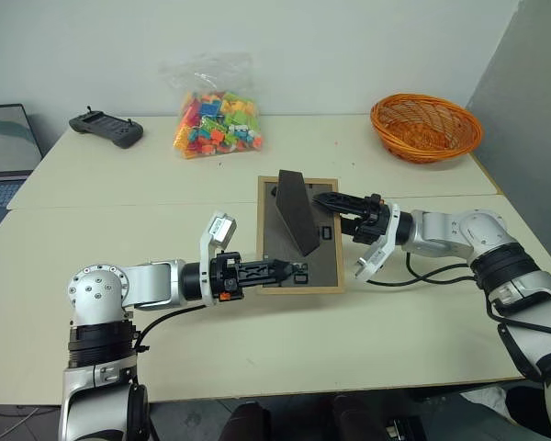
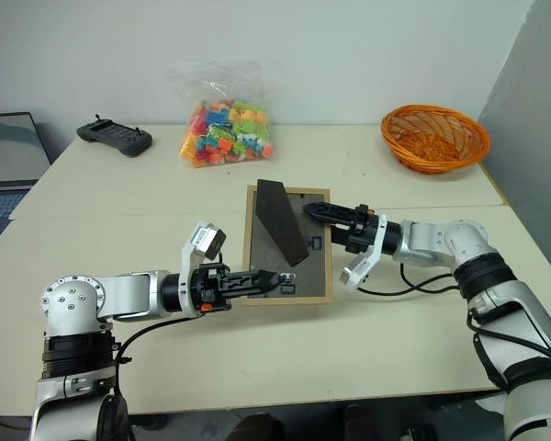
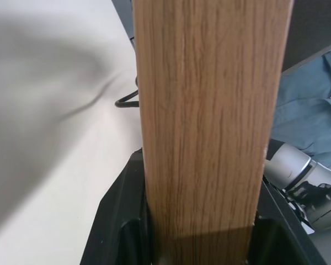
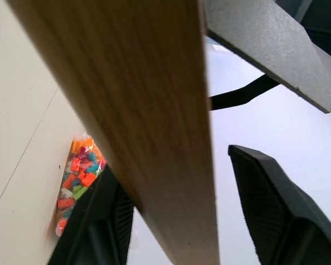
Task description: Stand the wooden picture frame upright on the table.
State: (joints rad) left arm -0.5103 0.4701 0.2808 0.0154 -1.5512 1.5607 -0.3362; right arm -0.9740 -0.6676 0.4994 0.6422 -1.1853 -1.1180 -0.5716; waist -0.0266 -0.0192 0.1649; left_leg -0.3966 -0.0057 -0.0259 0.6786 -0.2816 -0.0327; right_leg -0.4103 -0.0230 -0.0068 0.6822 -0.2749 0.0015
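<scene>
Two grippers: both at the wooden picture frame (image 1: 298, 236), one on each side, mid-table.
Frame position: dark back facing up, fold-out stand (image 1: 297, 210) already swung out and sticking up. Held roughly flat over the table (image 1: 119, 211), just on the near side of the panel seam. Its underside is lifted clear of the tabletop.
Left gripper (image 1: 277, 270): reaches in level from the left, clamped on the frame's near wood edge; left wrist view has the wood rail (image 3: 207, 127) running straight between the two black fingers (image 3: 118, 221).
Right gripper (image 2: 323, 213): reaches in from the right at the far right edge. Right wrist view has the wood edge (image 4: 149, 110) between the fingers (image 4: 270, 204), a clear gap on one side, so jaws part apart, straddling, not pinching.
Done: stand opened, frame secured by left.
Left to do: tip the frame up so bottom edge and stand foot meet the table, picture facing out, then let go. Judged roughly halfway.
Risk: stand folding back or frame sliding on the smooth top when released.
Clutter: bag of coloured bricks (image 1: 217, 118), orange basket (image 1: 426, 126), black controller (image 1: 106, 128), laptop (image 1: 5, 152), all well apart from the frame.
</scene>
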